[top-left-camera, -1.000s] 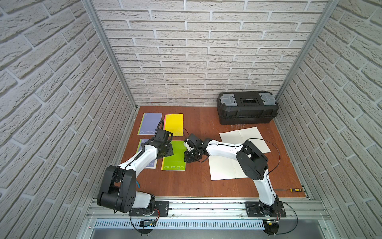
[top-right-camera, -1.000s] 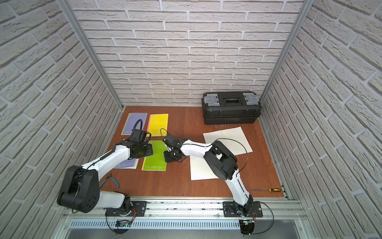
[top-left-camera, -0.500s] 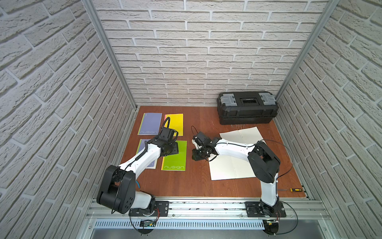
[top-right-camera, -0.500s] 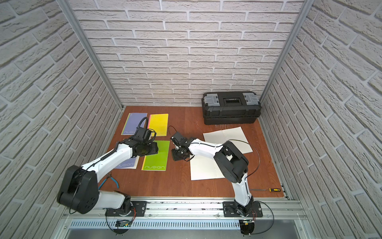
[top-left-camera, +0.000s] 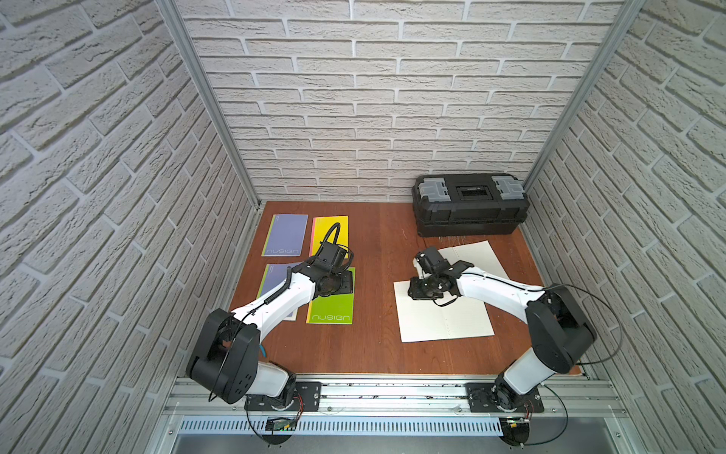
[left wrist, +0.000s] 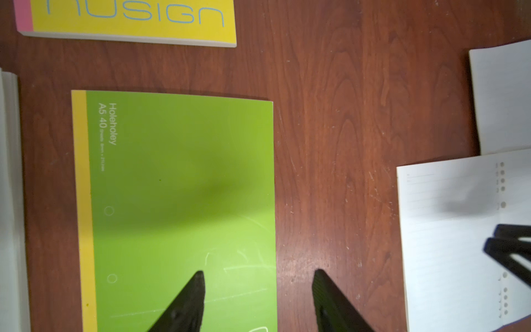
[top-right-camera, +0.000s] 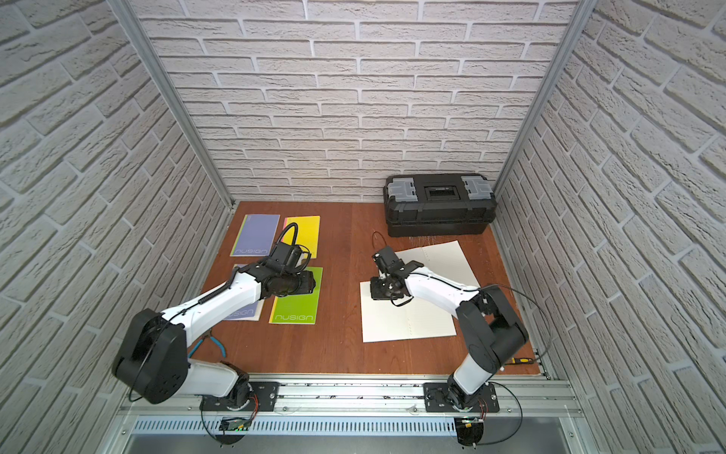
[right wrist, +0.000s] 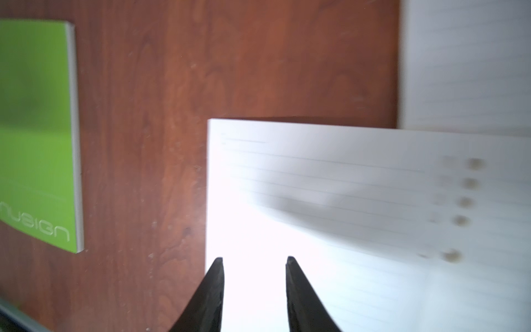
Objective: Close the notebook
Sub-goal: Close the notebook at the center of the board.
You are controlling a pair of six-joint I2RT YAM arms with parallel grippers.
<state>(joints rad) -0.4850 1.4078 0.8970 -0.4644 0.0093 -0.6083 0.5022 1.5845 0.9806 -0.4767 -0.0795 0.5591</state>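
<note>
Right gripper released: fingers slightly apart, nothing between them, poised over the open notebook at its page corner nearest the green notebook. Contact with the paper cannot be told, as the right wrist view is blurred and overexposed there. Open notebook lies flat, white lined pages up, on the right half of the table, in front of the black toolbox. Second white lined sheet sits behind it, partly covered by the right arm; same notebook or separate, unclear. Left gripper also released, wider, empty, one finger over the green notebook, the other over bare wood; its fingertips are hidden under the wrist in both top views. Left arm covers most of the near purple notebook; far purple notebook and yellow notebook lie farther back. Screwdriver by the right base, mostly hidden.
</note>
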